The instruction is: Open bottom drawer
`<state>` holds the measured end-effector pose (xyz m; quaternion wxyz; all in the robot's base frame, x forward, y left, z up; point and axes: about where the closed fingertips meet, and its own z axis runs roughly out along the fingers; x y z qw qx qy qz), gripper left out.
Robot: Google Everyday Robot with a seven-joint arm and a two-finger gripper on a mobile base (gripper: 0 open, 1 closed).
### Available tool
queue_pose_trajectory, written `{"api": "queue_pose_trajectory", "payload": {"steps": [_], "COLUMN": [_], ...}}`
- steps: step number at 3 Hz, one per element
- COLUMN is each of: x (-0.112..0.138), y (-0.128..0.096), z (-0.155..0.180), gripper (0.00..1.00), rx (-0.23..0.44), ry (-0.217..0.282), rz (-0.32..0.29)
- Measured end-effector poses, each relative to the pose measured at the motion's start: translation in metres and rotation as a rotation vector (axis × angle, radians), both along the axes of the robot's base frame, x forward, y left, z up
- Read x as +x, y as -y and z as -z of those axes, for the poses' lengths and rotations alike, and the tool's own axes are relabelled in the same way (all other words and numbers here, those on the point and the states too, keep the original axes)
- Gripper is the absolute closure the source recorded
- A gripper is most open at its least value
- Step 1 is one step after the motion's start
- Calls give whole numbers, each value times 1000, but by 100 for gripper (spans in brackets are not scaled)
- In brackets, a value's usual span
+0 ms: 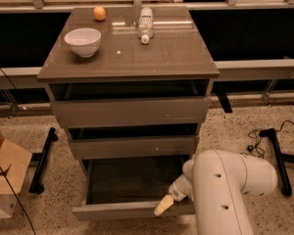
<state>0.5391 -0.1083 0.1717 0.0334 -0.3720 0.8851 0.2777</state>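
Below the tabletop's (pixel 161 58) front edge, the bottom drawer (pixel 122 210) of the grey-brown cabinet (pixel 132 112) sits pulled well out, dark interior showing. At the right end of its front, the gripper (pixel 164 205) meets the top lip, probably because the flat panel has no handle; whether it is clamped or loose cannot be told. A white bowl (pixel 82 41) sits near the left edge, an orange (pixel 99 13) at the back-left corner.
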Motion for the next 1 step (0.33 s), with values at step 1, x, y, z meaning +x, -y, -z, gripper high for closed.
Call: {"api": "queue_pose_trajectory", "payload": {"steps": [1], "x": [-43], "y": [4], "z": [6], "gripper": [0], "rx": [18], "ry": [-124], "rz": [21]}}
